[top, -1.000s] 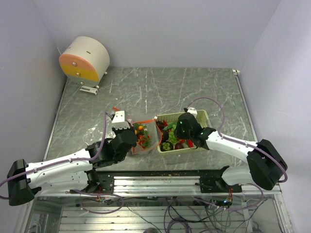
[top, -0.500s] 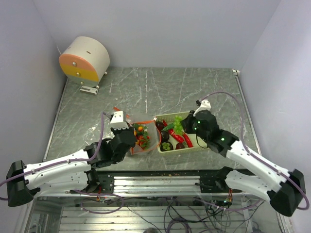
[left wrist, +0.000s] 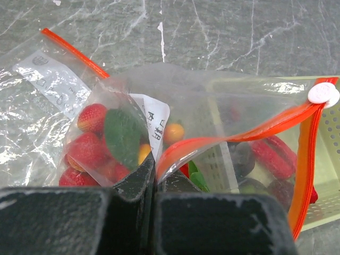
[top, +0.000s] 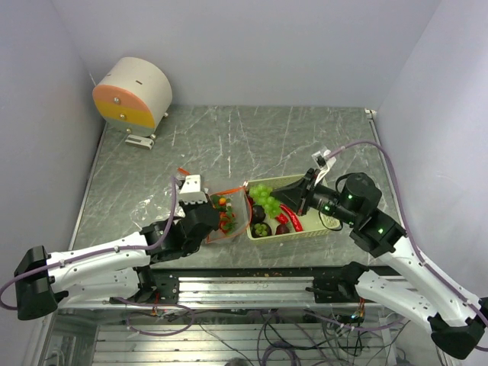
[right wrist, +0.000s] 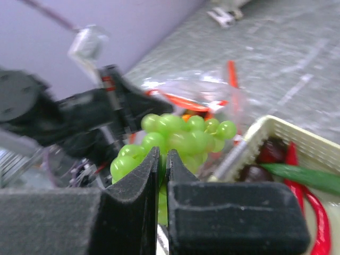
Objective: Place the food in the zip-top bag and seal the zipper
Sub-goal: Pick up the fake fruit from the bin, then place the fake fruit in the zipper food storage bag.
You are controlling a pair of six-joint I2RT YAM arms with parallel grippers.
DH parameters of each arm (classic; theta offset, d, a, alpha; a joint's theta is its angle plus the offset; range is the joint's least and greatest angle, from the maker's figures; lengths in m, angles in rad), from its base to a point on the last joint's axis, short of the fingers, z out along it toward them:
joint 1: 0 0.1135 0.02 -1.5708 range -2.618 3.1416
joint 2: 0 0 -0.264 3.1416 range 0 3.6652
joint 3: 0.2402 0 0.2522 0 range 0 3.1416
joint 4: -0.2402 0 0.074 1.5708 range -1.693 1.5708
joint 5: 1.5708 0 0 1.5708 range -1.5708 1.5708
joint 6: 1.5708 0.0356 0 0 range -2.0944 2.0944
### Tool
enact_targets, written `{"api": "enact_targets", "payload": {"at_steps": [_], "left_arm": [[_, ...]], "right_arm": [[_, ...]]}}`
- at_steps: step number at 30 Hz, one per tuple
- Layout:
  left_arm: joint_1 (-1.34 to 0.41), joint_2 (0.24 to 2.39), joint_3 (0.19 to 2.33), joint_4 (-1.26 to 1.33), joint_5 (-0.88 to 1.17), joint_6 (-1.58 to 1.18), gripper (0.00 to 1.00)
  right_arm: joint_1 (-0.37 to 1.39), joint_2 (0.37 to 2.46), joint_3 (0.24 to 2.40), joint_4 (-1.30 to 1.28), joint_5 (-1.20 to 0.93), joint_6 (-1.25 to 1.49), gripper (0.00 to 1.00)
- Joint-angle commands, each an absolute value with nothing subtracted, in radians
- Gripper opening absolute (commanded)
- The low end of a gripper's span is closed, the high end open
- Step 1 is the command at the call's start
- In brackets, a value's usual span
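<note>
The zip-top bag [top: 231,218] stands open just left of the basket, with strawberries [left wrist: 87,149] and other food inside. My left gripper [left wrist: 154,171] is shut on the near lip of its mouth, pinching the orange-red zipper [left wrist: 239,135]; the white slider [left wrist: 323,93] sits at the strip's right end. My right gripper [right wrist: 162,156] is shut on a bunch of green grapes [right wrist: 183,135], held in the air over the basket's left end [top: 263,196], close to the bag's mouth. Red chili peppers [top: 290,217] and dark purple pieces [top: 259,214] lie in the basket.
The pale green basket [top: 311,183] sits right of the bag. More clear plastic with an orange strip [left wrist: 74,53] lies flat on the table to the bag's left. A round cream and orange device [top: 133,93] stands at the far left. Grey walls close in the table.
My right gripper shut on the grapes in the basket and lifted them, while the hand tilted. The left gripper kept its hold on the bag.
</note>
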State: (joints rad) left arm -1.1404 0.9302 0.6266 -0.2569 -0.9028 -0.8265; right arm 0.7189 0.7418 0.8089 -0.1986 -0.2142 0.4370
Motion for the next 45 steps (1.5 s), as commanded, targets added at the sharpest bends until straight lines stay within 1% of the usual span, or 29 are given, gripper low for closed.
{"api": "enact_targets", "payload": {"at_steps": [1, 6, 9, 13, 20, 23, 28, 29, 31, 32, 36, 37, 42, 45], "left_arm": [[-1.143, 0.948, 0.672, -0.228, -0.884, -0.822, 0.07], [-1.144, 0.943, 0.695, -0.218, -0.872, -0.805, 0.07], [-1.143, 0.94, 0.71, -0.219, -0.863, -0.797, 0.07], [-1.143, 0.944, 0.706, -0.207, -0.847, -0.798, 0.07], [-1.143, 0.96, 0.706, -0.181, -0.836, -0.792, 0.07], [-1.143, 0.973, 0.721, -0.17, -0.831, -0.78, 0.07], [-1.144, 0.992, 0.733, -0.156, -0.82, -0.772, 0.07], [-1.143, 0.995, 0.733, -0.157, -0.818, -0.774, 0.07], [-1.143, 0.995, 0.732, -0.159, -0.813, -0.777, 0.07], [-1.144, 0.993, 0.73, -0.159, -0.812, -0.779, 0.07], [-1.143, 0.977, 0.713, -0.168, -0.824, -0.789, 0.07], [-1.143, 0.974, 0.71, -0.168, -0.826, -0.789, 0.07], [-1.143, 0.978, 0.704, -0.163, -0.821, -0.792, 0.07], [-1.144, 0.98, 0.703, -0.163, -0.821, -0.797, 0.07]], "right_arm": [[0.719, 0.71, 0.815, -0.054, -0.555, 0.424, 0.0], [0.72, 0.726, 0.793, -0.011, -0.598, 0.445, 0.0], [0.72, 0.766, 0.745, 0.079, -0.586, 0.496, 0.0], [0.72, 0.85, 0.714, 0.186, -0.541, 0.531, 0.0], [0.739, 1.001, 0.688, 0.323, -0.536, 0.574, 0.0], [0.792, 1.072, 0.697, 0.293, -0.411, 0.542, 0.0], [0.932, 1.18, 0.772, 0.174, -0.039, 0.49, 0.0], [0.953, 1.207, 0.798, 0.138, 0.015, 0.48, 0.02], [0.983, 1.252, 0.849, 0.074, 0.095, 0.461, 0.21], [0.995, 1.263, 0.864, 0.054, 0.125, 0.454, 0.26], [1.028, 1.204, 0.86, 0.026, 0.202, 0.457, 0.63], [1.03, 1.182, 0.858, 0.012, 0.219, 0.46, 0.67], [1.037, 1.083, 0.857, -0.048, 0.266, 0.506, 0.68], [1.043, 1.058, 0.866, -0.095, 0.329, 0.574, 0.66]]}}
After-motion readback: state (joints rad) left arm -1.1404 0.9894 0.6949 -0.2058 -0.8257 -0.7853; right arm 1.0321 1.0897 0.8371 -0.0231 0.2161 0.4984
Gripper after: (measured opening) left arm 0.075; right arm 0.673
